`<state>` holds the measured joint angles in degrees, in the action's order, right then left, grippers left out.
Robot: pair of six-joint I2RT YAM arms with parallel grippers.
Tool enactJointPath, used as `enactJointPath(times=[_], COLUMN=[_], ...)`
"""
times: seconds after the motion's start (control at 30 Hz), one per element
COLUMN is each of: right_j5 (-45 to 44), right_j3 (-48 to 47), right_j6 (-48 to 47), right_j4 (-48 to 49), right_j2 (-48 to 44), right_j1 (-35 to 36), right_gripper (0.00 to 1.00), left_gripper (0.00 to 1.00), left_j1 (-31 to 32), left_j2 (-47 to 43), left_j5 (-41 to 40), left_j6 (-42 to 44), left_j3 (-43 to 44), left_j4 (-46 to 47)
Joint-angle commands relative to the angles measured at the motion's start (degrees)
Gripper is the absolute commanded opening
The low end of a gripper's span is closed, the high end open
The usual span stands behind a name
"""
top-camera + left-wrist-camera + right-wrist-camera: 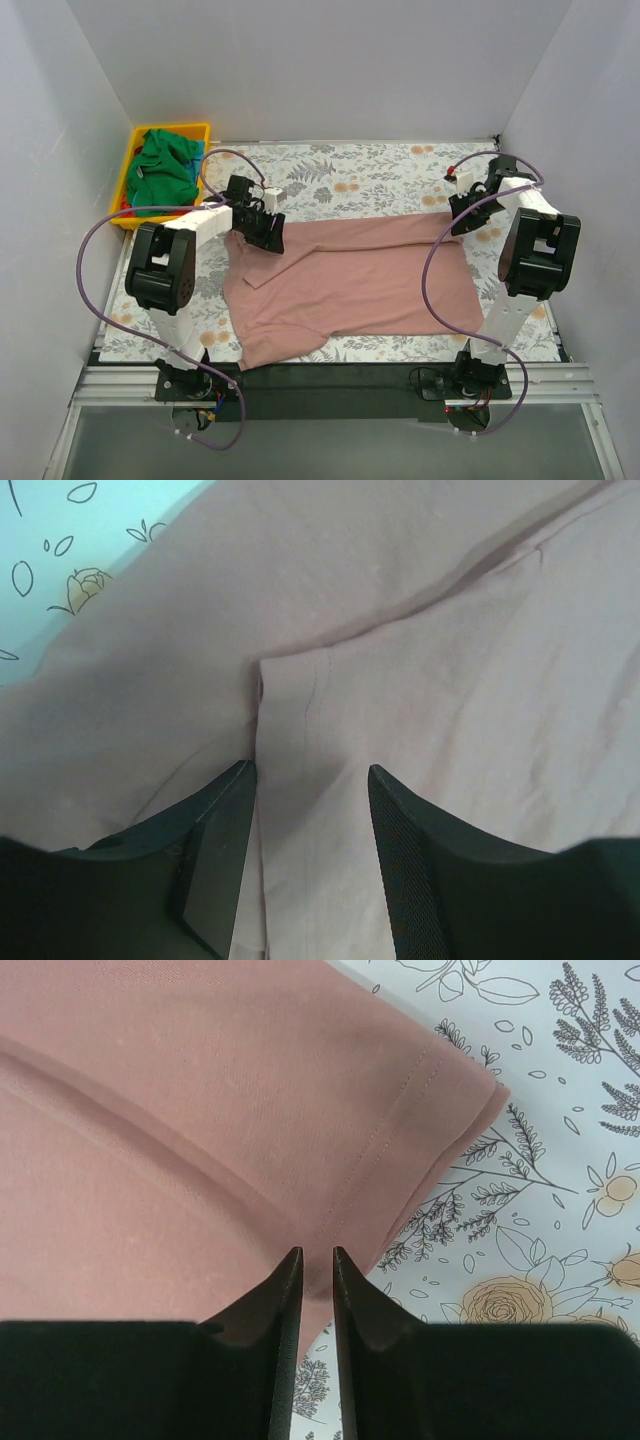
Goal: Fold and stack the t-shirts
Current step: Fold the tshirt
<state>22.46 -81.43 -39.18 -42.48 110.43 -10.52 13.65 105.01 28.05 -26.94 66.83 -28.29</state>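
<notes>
A large dusty-pink t-shirt [350,285] lies flat on the floral table cover, folded lengthwise. My left gripper [262,226] is at its far left edge. In the left wrist view the gripper [310,772] is open, its jaws astride a sleeve hem [300,695] and low over the cloth. My right gripper [466,214] is at the shirt's far right corner. In the right wrist view the gripper [317,1252] has its jaws drawn to a narrow gap on the stitched hem [385,1150]. A green t-shirt [163,166] lies in the yellow bin, with a bit of red fabric [124,208] at the bin's near end.
The yellow bin [204,128] stands at the back left corner, on the floral table cover [370,175]. White walls close in the left, back and right sides. A black rail [330,378] runs along the near edge between the arm bases.
</notes>
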Motion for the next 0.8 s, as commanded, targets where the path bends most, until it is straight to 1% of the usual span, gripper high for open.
enactJointPath(times=[0.0, 0.2, 0.27, 0.3, 0.33, 0.4, 0.43, 0.5, 0.53, 0.67, 0.77], right_j5=[0.6, 0.6, 0.4, 0.5, 0.5, 0.4, 0.4, 0.4, 0.3, 0.2, 0.0], right_j3=[-1.3, -1.3, -1.3, -1.3, -1.3, -1.4, -1.4, -1.5, -1.5, -1.7, -1.7], right_j6=[0.3, 0.2, 0.2, 0.2, 0.2, 0.2, 0.2, 0.2, 0.2, 0.2, 0.1], right_j4=[-1.0, -1.2, -1.3, -1.3, -1.2, -1.2, -1.3, -1.3, -1.3, -1.6, -1.6], right_j2=[-0.5, -0.5, -0.4, -0.3, -0.2, -0.2, -0.3, -0.3, -0.3, -0.7, -0.8], right_j1=[0.2, 0.2, 0.2, 0.2, 0.1, 0.2, 0.2, 0.2, 0.1, 0.1, 0.1], right_gripper=[0.24, 0.24, 0.24, 0.24, 0.24, 0.23, 0.23, 0.23, 0.23, 0.22, 0.22], left_gripper=[0.48, 0.48, 0.46, 0.43, 0.37, 0.30, 0.25, 0.17, 0.10, 0.02, 0.01], left_j1=[0.5, 1.8, 2.7, 2.9, 2.9, 3.5, 3.7, 4.0, 4.2, 5.4, 7.6], left_j2=[0.9, 2.1, 1.8, 1.5, 0.7, -0.2, -0.6, -1.8, -2.7, -5.7, -9.3], left_j5=[-2.2, -2.7, -2.7, -1.5, -0.8, 0.1, 0.4, 1.6, 2.1, 5.1, 6.9], left_j6=[-1.2, -0.5, -0.2, -0.1, -0.1, -0.2, -0.2, 0.0, 0.2, 1.4, 2.9], left_j3=[2.5, 3.4, 3.3, 3.2, 3.0, 2.7, 2.5, 2.3, 2.3, 1.3, -1.1], left_j4=[3.2, 3.3, 3.3, 3.4, 3.3, 3.3, 3.3, 2.5, 2.2, -0.4, -3.1])
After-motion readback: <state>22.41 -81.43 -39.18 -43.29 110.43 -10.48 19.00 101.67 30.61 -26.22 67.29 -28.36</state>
